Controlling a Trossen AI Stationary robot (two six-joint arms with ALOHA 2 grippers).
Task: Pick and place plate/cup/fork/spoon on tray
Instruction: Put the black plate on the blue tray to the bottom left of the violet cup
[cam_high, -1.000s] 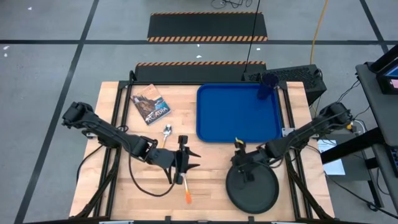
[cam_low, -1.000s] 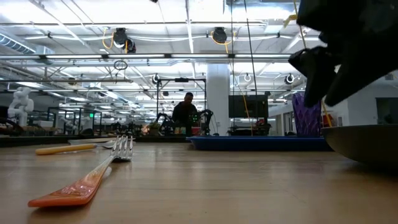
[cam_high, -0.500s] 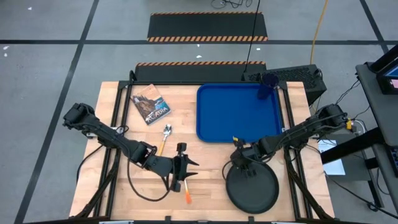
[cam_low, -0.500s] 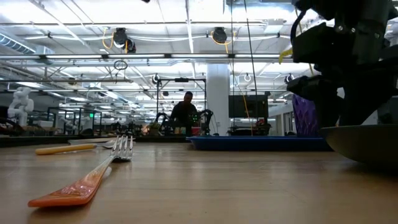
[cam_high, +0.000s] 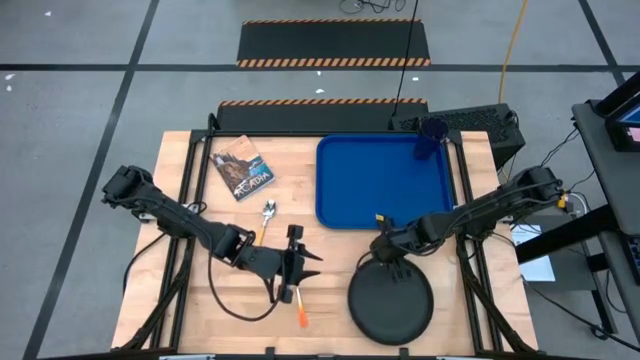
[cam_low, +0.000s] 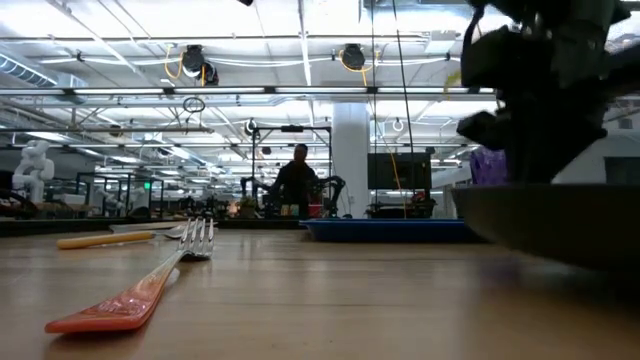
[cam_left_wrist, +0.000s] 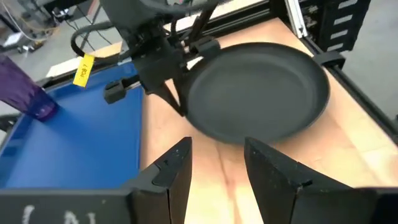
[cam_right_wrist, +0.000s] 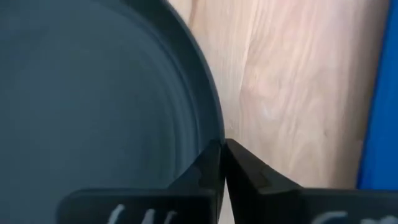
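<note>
The black plate sits near the table's front edge, right of the middle, with my right gripper shut on its far rim. The blue tray lies beyond it, and the purple cup stands in the tray's far right corner. My left gripper hovers open over the tine end of the orange-handled fork, which lies flat on the wood. The spoon lies flat to the far left of that gripper. My right gripper pinches the plate's raised rim at its far side, one finger inside the rim and one outside. The fingers come from above, slanting in from the table's right. Whether the plate is clear of the wood, I cannot tell.
A small printed booklet lies at the table's far left. Bare wood shows between the plate and the fork. A person stands far off in the room behind the table.
My right gripper has shut on the plate's far rim. The plate has moved a little toward the table's left edge with it.
</note>
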